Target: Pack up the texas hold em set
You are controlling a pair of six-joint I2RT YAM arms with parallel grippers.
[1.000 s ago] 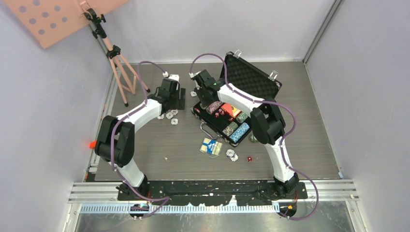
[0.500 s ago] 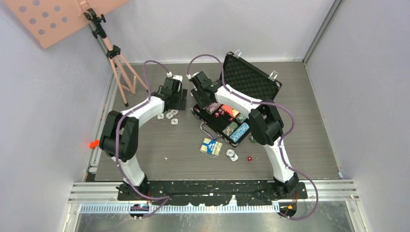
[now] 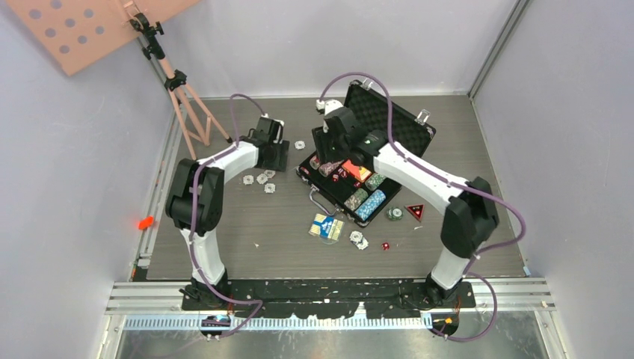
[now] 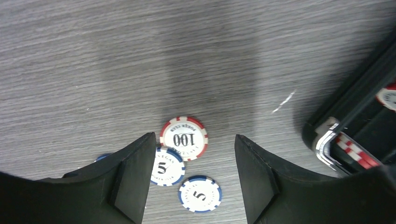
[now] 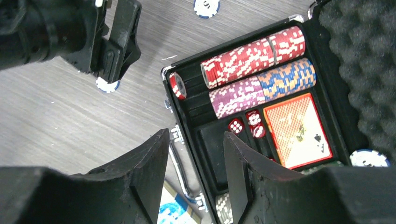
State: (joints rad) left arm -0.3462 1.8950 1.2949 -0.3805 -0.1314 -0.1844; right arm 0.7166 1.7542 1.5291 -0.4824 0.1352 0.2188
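- Right arm [image 3: 419, 170] has swung its elbow out rightward; the briefcase [image 3: 411, 127] lies open near the table's [image 3: 224, 247] far edge.
- Right gripper [image 5: 194, 149] hangs over its tray, jaws parted, empty.
- Left gripper [image 4: 194, 140] gapes, empty, over loose chips [image 4: 184, 138] beside the case's left corner.
- Red dice [image 5: 246, 125] sit inside.

White arms [image 3: 233, 158], black joints [image 3: 196, 200], purple cables [image 3: 389, 105]; left hand [image 4: 193, 144] and right hand [image 5: 196, 140] black-fingered.

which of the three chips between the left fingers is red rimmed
The 100 chip, farthest up the view; the two 5 chips are blue rimmed.
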